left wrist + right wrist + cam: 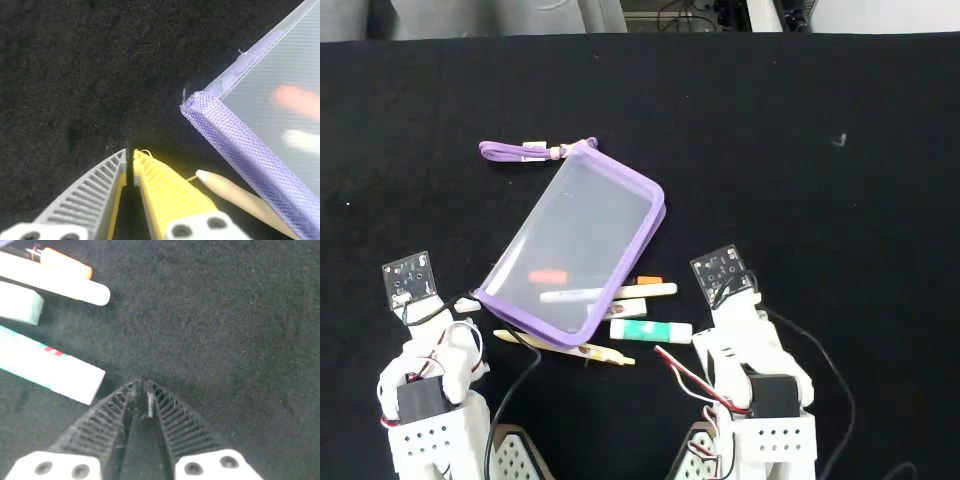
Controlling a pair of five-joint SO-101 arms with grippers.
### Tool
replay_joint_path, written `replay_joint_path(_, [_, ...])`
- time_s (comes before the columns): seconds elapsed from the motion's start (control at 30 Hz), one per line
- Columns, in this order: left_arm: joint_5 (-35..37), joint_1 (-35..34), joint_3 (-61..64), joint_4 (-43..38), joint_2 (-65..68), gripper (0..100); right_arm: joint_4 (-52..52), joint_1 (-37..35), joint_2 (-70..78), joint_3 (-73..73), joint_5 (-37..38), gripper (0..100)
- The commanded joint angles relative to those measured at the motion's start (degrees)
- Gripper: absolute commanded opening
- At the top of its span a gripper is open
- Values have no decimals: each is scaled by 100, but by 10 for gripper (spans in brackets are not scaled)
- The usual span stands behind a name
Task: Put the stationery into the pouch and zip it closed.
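Pouch (578, 240), purple-trimmed, lies tilted on the black table (820, 200); a white pen (570, 295) shows through it, a green-and-white stick (650, 330) sits just beside its near edge. Left gripper (131, 156) and right gripper (142, 387) flank it, both pinched together, holding nothing.

A: How is the bench (800, 150) lit?
B: Soft, even light is cast from above. Most of it is swallowed by the black surface, so hardly any shadows can be made out. The room beyond the far edge is rendered much brighter.
A: Is glare seen anywhere?
B: A pale sheen is spread over the pouch (575, 245), strongest toward its far end. In the left wrist view, the yellow finger of the left end effector (130, 153) is brightly lit.
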Motion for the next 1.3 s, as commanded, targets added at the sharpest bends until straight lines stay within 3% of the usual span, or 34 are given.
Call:
replay_joint_path(0.0, [-53, -13, 127, 18, -44, 30, 35, 97, -426, -22, -9, 15])
replay_joint_path(0.87, [-53, -13, 127, 18, -44, 30, 26, 62, -426, -22, -44, 15])
replay_joint_path(1.27, [-53, 4, 127, 18, -44, 30, -765, 290, -435, -84, 229, 15])
